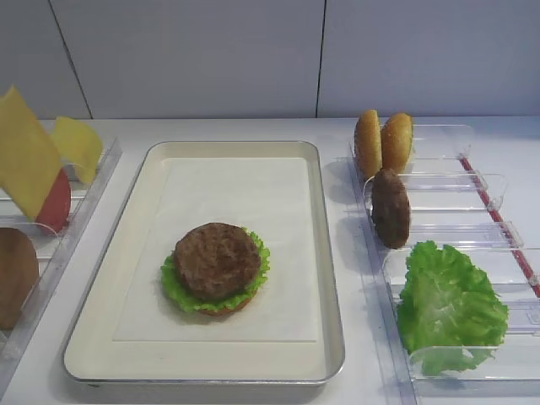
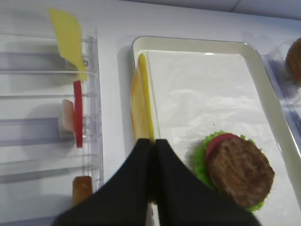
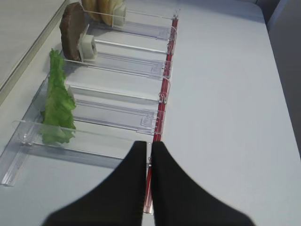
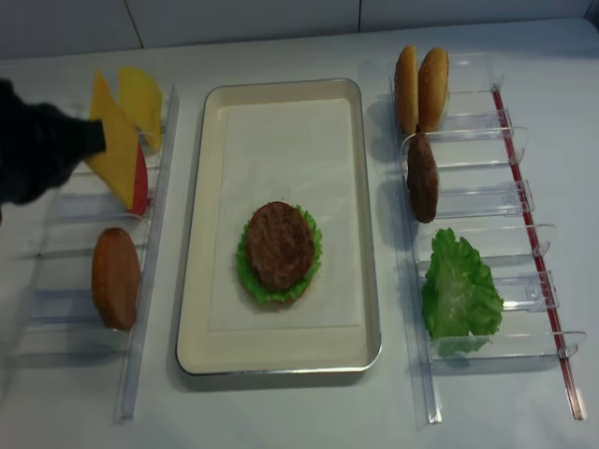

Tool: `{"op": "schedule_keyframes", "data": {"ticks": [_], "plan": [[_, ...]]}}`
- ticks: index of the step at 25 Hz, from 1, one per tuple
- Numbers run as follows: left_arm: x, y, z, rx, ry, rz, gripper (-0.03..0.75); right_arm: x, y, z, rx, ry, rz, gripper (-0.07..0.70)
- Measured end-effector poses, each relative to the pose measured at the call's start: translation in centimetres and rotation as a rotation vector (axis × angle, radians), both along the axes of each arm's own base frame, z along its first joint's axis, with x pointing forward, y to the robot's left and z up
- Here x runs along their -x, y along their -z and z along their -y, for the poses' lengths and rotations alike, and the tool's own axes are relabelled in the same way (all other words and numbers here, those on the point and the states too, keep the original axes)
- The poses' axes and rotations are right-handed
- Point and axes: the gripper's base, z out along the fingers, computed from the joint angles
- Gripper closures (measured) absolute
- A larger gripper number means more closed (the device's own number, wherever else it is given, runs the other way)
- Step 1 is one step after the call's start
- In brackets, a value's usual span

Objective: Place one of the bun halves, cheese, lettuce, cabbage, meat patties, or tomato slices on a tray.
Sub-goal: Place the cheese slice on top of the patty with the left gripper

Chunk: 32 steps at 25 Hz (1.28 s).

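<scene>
My left gripper (image 2: 153, 141) is shut on the edge of an orange-yellow cheese slice (image 2: 141, 103) and holds it on edge above the left rim of the tray (image 2: 188, 40). From above, the cheese (image 4: 114, 154) hangs over the left rack with the black gripper (image 4: 89, 138) beside it. On the tray's paper lies a stack: a meat patty (image 1: 217, 260) on lettuce (image 1: 173, 287), with a tomato slice (image 2: 217, 140) peeking out under the patty. My right gripper (image 3: 149, 145) is shut and empty, over the red strip of the right rack.
The left rack (image 4: 150, 281) holds a paler yellow slice (image 4: 140, 94), a tomato slice (image 2: 77, 113) and a bun half (image 4: 115, 278). The right rack (image 4: 468, 196) holds two bun halves (image 4: 421, 89), a patty (image 4: 422, 178) and lettuce (image 4: 459, 295).
</scene>
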Motion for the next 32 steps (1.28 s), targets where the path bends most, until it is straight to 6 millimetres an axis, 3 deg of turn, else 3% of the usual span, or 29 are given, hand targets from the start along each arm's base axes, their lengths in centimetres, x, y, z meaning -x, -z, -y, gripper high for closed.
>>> {"op": "schedule_keyframes", "data": {"ticks": [5, 12, 18, 24, 29, 32], "plan": [[2.8, 1.5, 0.6, 0.063, 0.004, -0.015, 0.706, 0.0, 0.0, 0.0, 0.000, 0.000, 0.000, 0.085], [3.4, 2.6, 1.8, 0.201, 0.075, -0.001, 0.706, 0.0, 0.0, 0.0, 0.000, 0.000, 0.000, 0.085], [2.0, 3.3, 3.7, 0.288, 0.161, -0.012, 0.706, 0.0, 0.0, 0.0, 0.000, 0.000, 0.000, 0.085], [0.0, 4.9, 8.1, 0.429, 0.295, -0.063, 0.706, 0.0, 0.0, 0.0, 0.000, 0.000, 0.000, 0.085], [-2.0, 7.4, 11.4, 0.529, 0.337, -0.102, 0.706, 0.0, 0.0, 0.0, 0.000, 0.000, 0.000, 0.085], [-2.8, 9.4, 12.2, 0.513, 0.340, -0.159, 0.706, 0.0, 0.0, 0.0, 0.000, 0.000, 0.000, 0.085]]}}
